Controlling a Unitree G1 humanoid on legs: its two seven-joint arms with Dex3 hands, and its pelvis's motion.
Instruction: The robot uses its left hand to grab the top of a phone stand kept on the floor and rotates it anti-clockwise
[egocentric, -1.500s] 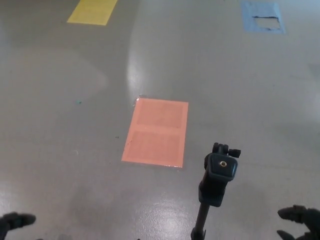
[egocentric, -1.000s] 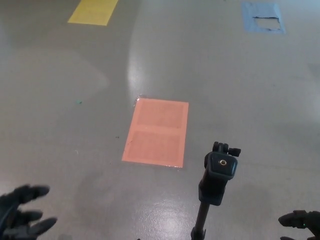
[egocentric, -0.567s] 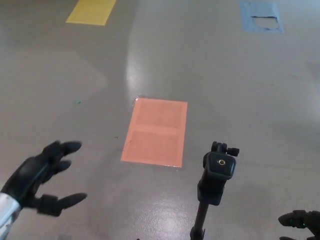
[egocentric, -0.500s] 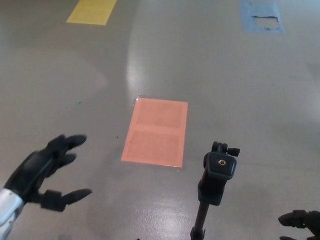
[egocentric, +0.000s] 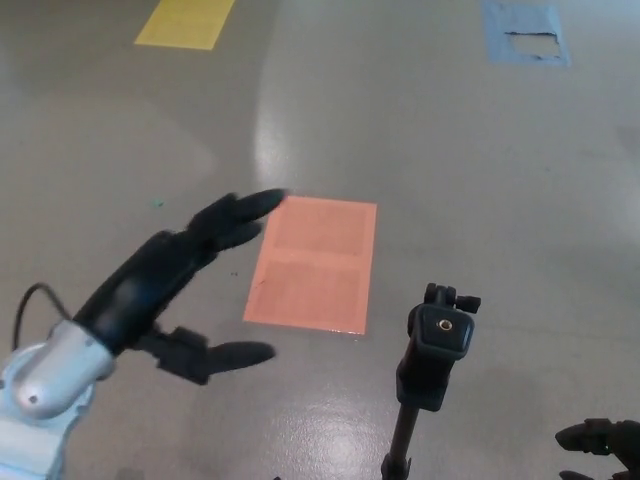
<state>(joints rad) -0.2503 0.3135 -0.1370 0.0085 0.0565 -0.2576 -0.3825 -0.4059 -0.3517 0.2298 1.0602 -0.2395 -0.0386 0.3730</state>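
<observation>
The black phone stand (egocentric: 433, 360) rises from the floor at the lower middle-right, its top plate with a brass screw facing me. My left hand (egocentric: 180, 285) is raised at the left of the stand, open, fingers spread and pointing up-right, thumb reaching toward the stand with a clear gap between them. Only the fingertips of my right hand (egocentric: 598, 442) show at the bottom right corner, too little to judge its state.
An orange rectangle (egocentric: 314, 263) is taped on the grey floor just behind the stand. A yellow patch (egocentric: 186, 22) lies at the far left and a blue patch (egocentric: 526, 32) at the far right.
My left hand has risen from the bottom left corner and travelled up and right toward the stand, fingers staying spread. The stand and the right hand have not moved.
</observation>
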